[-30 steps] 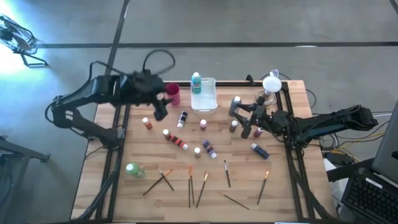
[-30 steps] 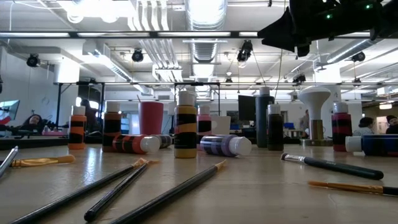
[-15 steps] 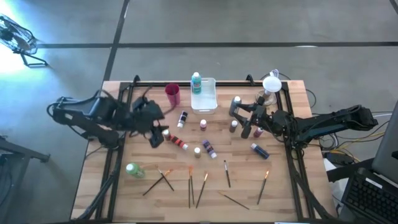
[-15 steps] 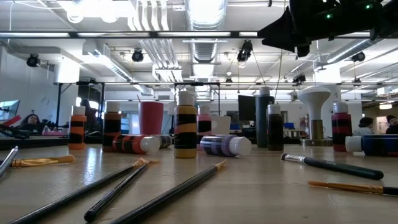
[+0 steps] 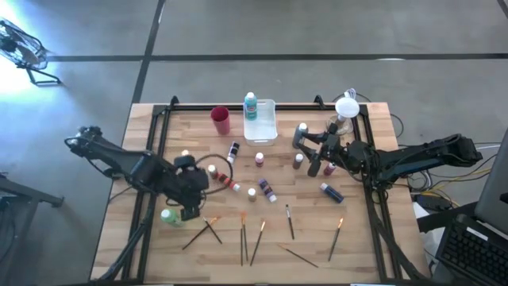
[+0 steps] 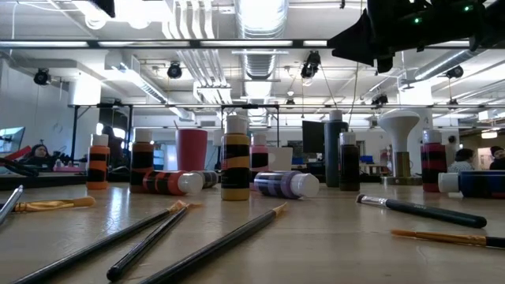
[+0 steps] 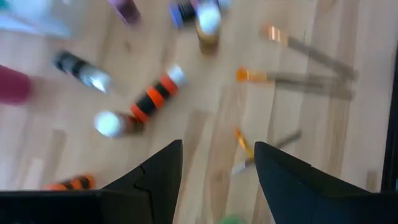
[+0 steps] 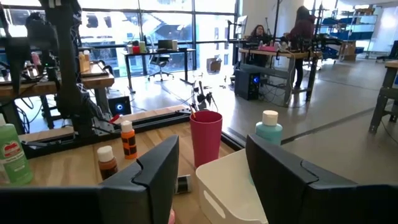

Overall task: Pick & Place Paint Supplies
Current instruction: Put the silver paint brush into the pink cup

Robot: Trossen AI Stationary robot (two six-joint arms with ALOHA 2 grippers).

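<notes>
Wood table (image 5: 373, 238), black frame, grey floor; big room behind with desks, people. Brushes (image 5: 244, 237) at 6 o'clock edge, mostly pointing 12 to 6. Paint bottles (image 5: 225, 180) mid-table, some standing, some lying. Left gripper (image 5: 189, 208) above 8 o'clock area, fingers apart, empty. Right gripper (image 5: 305, 143) at 2 o'clock, fingers apart, empty.

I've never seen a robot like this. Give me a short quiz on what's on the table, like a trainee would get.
1. True or false: the magenta cup lies on its side.
2. Which one hangs close to the green bottle near the table's front left?
A. the left gripper
B. the right gripper
C. neither
3. Fill the gap: the left gripper's fingers are ___, with nothing between them.

Key: 1 false, the cup stands upright; 2 A; 3 open.
</notes>
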